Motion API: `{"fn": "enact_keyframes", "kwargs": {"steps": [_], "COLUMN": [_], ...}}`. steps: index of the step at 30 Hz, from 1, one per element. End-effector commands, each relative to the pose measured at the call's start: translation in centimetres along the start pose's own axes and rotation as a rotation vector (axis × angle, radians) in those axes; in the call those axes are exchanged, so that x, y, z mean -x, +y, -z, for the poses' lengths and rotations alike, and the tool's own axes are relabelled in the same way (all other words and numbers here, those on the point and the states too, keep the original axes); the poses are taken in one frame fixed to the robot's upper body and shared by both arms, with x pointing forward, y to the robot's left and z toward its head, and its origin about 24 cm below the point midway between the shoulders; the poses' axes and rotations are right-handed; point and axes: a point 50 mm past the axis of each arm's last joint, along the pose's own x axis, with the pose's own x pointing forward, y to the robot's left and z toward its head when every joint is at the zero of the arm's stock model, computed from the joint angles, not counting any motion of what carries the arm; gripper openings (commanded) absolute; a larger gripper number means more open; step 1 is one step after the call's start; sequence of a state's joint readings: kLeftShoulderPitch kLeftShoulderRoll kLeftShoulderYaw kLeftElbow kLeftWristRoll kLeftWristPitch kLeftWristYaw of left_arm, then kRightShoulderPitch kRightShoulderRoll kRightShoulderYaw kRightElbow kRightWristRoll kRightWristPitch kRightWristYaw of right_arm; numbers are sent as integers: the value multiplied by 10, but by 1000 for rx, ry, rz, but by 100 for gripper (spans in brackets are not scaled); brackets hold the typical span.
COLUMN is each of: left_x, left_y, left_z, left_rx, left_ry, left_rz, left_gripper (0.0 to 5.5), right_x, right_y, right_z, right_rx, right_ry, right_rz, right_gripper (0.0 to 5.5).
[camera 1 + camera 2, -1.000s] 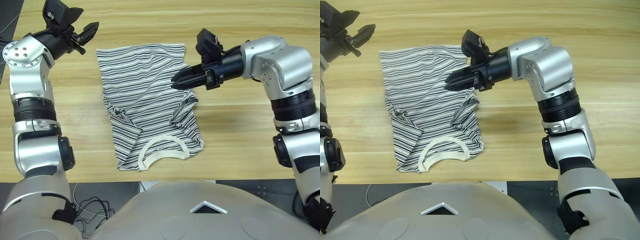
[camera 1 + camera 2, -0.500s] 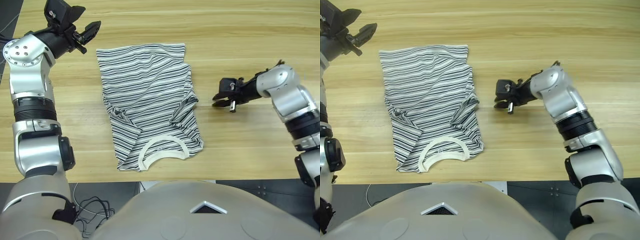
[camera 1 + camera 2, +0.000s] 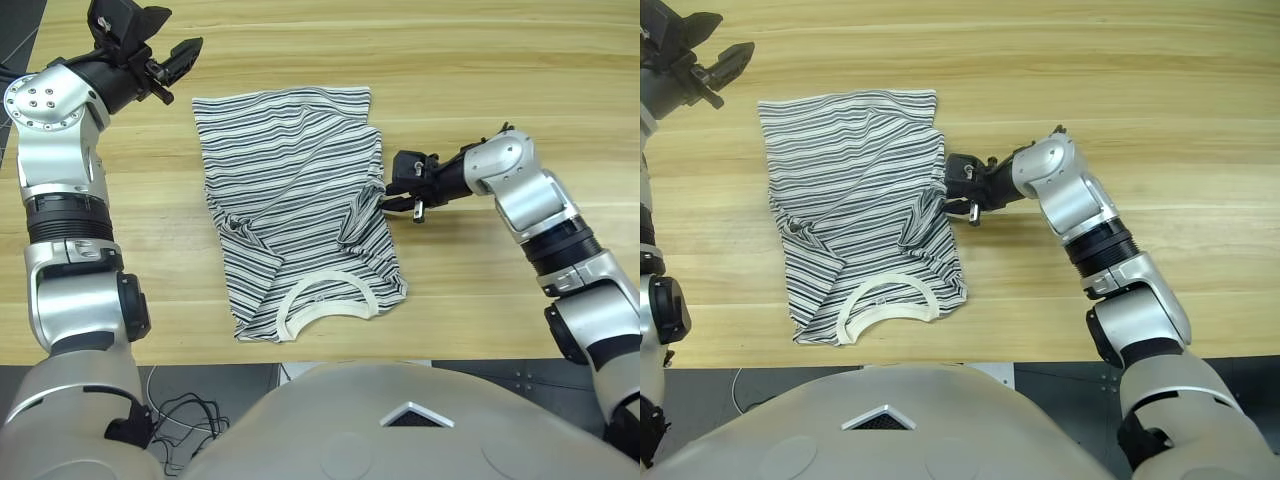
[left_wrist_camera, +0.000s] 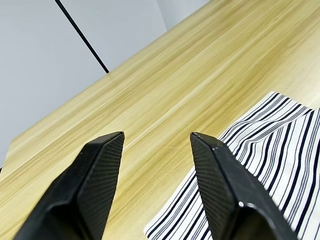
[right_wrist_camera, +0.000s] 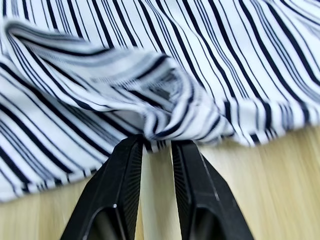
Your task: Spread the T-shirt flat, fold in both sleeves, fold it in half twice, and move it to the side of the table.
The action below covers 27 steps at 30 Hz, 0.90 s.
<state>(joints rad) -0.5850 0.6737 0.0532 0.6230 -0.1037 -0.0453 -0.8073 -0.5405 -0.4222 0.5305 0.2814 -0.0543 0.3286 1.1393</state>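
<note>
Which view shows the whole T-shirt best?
The left eye view: the T-shirt lies entire, all edges visible. The right eye view matches. The right wrist view shows one bunched fold, the left wrist view a striped corner.

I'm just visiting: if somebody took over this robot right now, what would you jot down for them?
Left gripper: open, empty, above the table by the shirt's far left corner.
Right gripper: fingers slightly apart, tips at a bunched fold on the shirt's right edge.
Shirt: mid-table, collar nearest the robot, rumpled.
Done: shirt spread, both sleeves folded in.
Left: tidy the right sleeve's fold, halve twice, move aside.
</note>
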Motion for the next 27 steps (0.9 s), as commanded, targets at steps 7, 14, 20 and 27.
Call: {"fn": "enact_keyframes", "kwargs": {"steps": [7, 14, 20, 27], "left_x": [-4, 21, 83, 135], "left_y": [-3, -31, -105, -152], "left_z": [0, 11, 29, 41], "left_rx": [-1, -364, -877, -966], "left_ry": [5, -2, 48, 118], "left_rz": [18, 112, 547, 873], "left_gripper": [248, 248, 264, 371], "right_x": [-8, 52, 103, 73], "right_y": [1, -4, 32, 53], "right_z": [-27, -2, 36, 56], "right_rx": [84, 88, 203, 603], "right_ry": [-35, 84, 114, 101], "right_rz": [-28, 61, 32, -47], "right_gripper": [104, 104, 122, 248]}}
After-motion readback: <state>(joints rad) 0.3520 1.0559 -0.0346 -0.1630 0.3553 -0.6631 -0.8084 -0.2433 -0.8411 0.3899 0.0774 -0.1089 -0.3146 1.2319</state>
